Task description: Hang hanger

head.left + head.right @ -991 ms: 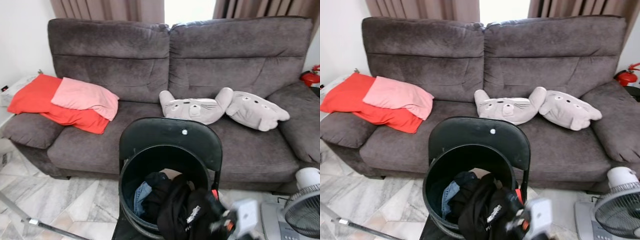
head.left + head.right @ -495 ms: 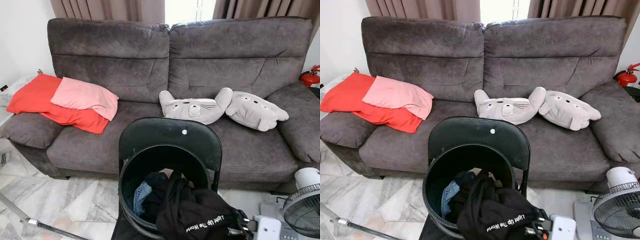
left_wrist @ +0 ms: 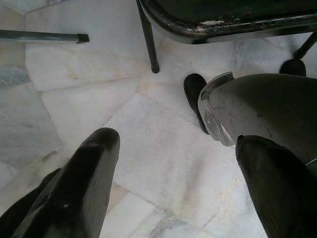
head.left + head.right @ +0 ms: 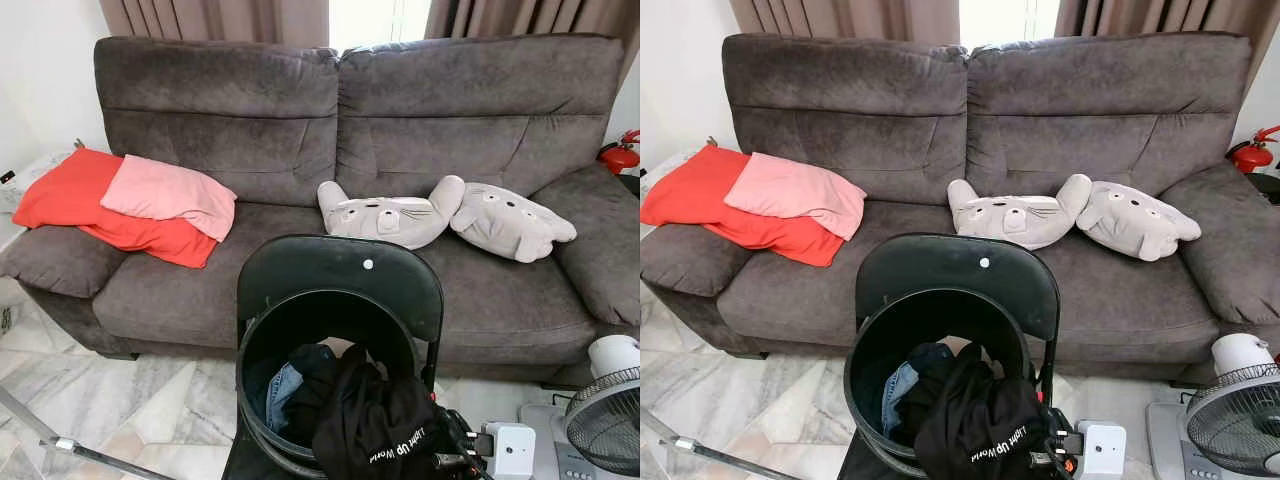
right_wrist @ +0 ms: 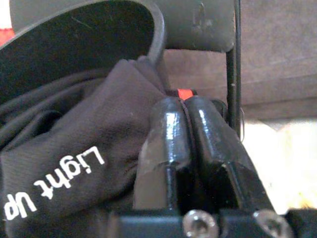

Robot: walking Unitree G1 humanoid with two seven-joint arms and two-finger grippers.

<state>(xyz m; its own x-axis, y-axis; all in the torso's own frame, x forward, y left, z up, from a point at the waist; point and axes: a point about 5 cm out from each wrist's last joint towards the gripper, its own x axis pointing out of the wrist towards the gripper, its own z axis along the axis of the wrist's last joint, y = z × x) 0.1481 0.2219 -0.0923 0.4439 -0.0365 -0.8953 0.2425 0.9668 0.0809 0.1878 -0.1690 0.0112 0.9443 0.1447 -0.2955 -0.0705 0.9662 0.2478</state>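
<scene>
Right gripper (image 5: 184,131) pinching black garment (image 4: 980,425) draped over bucket rim (image 4: 862,425), left gripper (image 3: 173,168) spread above floor (image 3: 74,94).

1. The right gripper (image 4: 1055,458) is dropping back toward the bucket (image 4: 870,345) after swinging out rightward.
2. The black garment (image 4: 980,425) pinched in its fingers (image 5: 171,134) is bunching closer over the rim.
</scene>
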